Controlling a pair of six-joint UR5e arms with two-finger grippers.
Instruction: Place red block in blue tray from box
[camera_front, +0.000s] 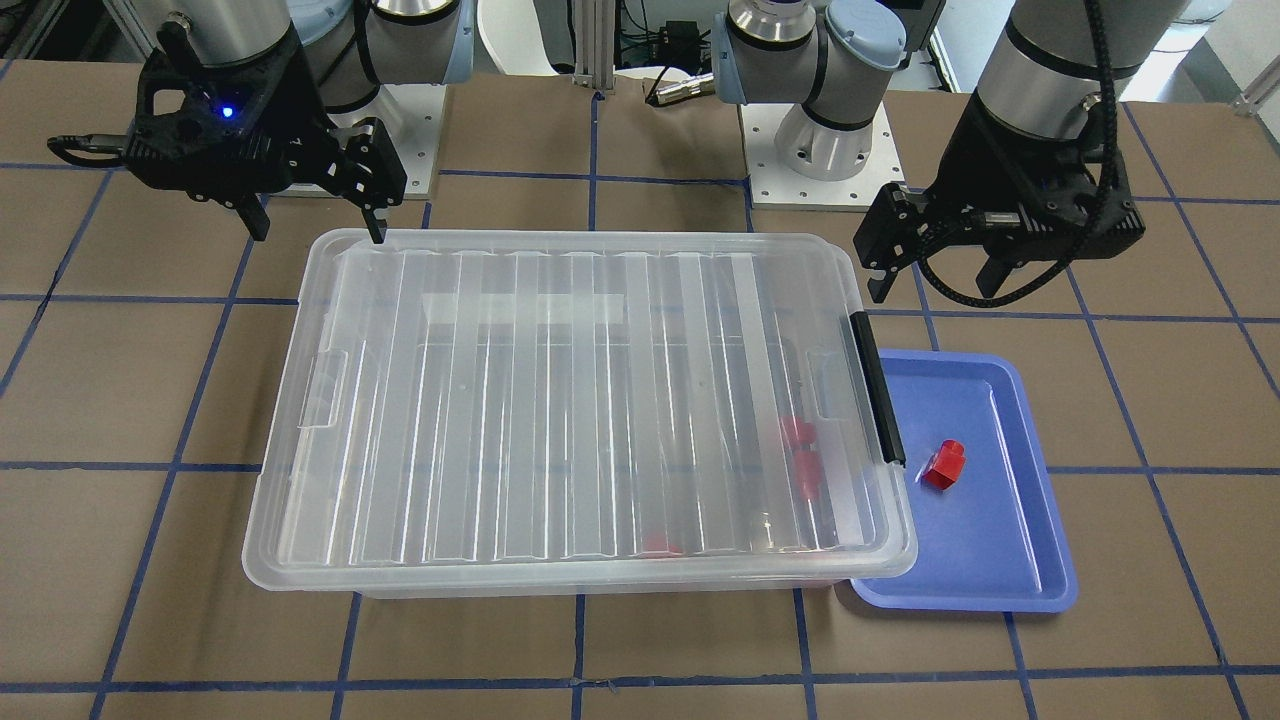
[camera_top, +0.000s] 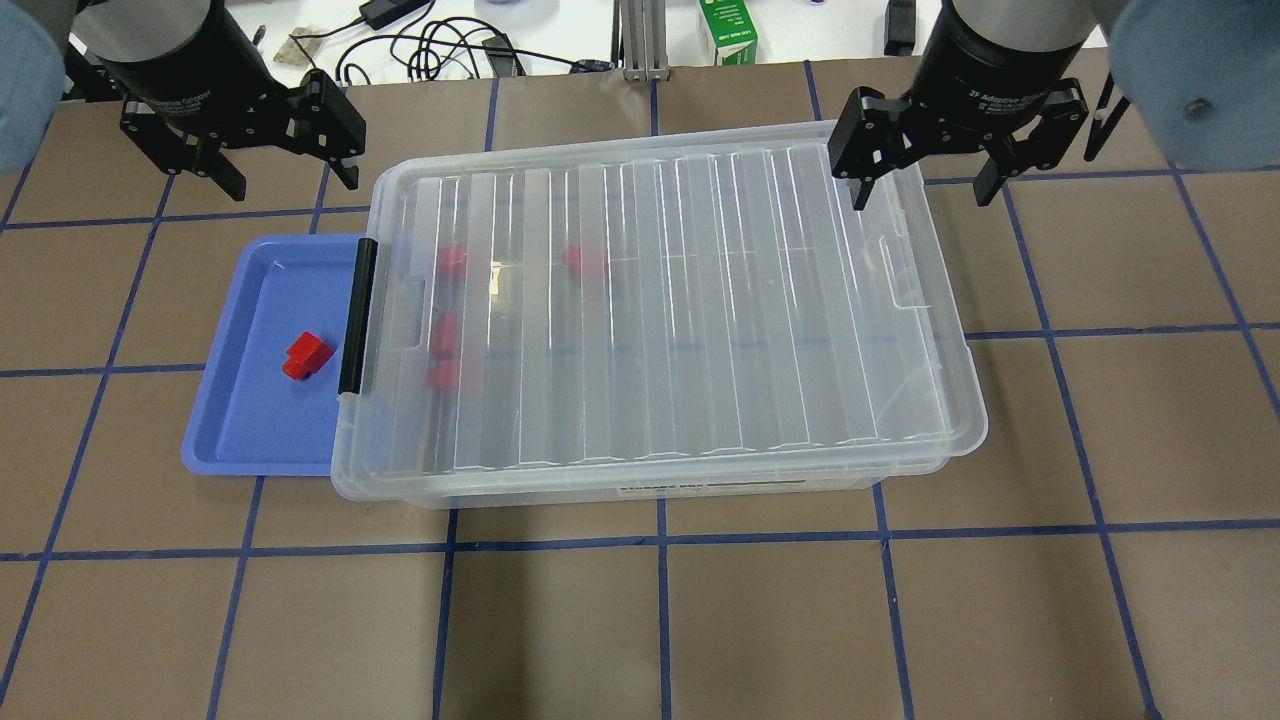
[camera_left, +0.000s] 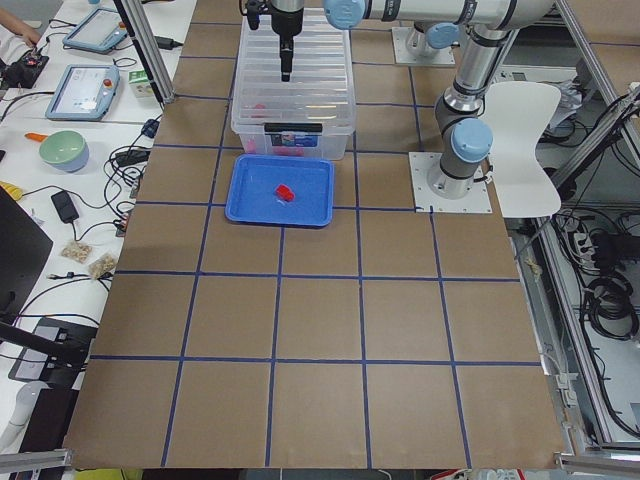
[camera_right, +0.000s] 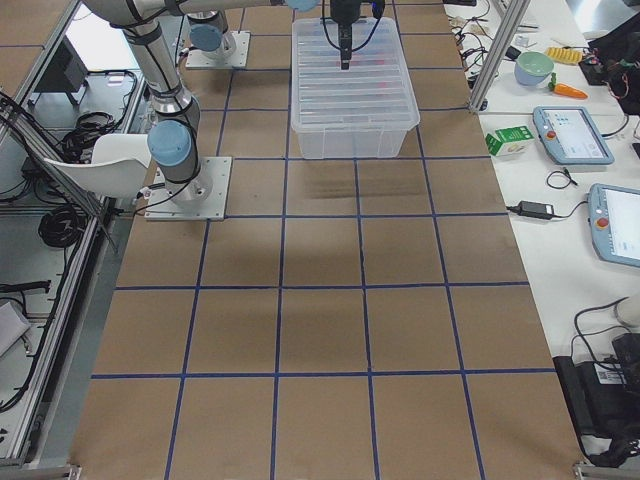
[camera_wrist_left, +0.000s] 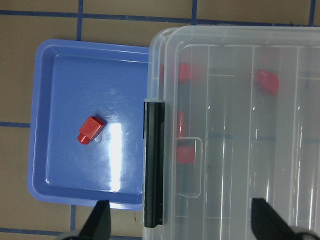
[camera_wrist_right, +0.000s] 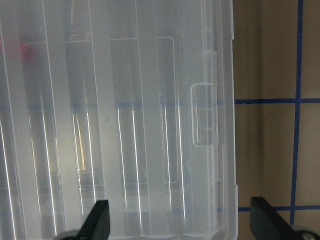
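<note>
A red block (camera_top: 305, 356) lies alone in the blue tray (camera_top: 250, 420), also in the front view (camera_front: 943, 465) and the left wrist view (camera_wrist_left: 90, 129). The clear box (camera_top: 680, 300) stands beside the tray with its ribbed lid on and its black latch bar (camera_top: 356, 315) at the tray end. Several look-alike red pieces (camera_top: 452, 262) show blurred through the lid. My left gripper (camera_top: 292, 183) hangs open and empty above the tray's far side. My right gripper (camera_top: 922, 198) hangs open and empty over the box's far right corner.
The box's lid rim overlaps the tray's edge (camera_front: 880, 585). A green carton (camera_top: 727, 30) and cables lie beyond the table's far edge. A side bench holds tablets (camera_right: 572, 133) and a bowl (camera_right: 534, 66). A white chair (camera_left: 520, 130) stands by the arm bases.
</note>
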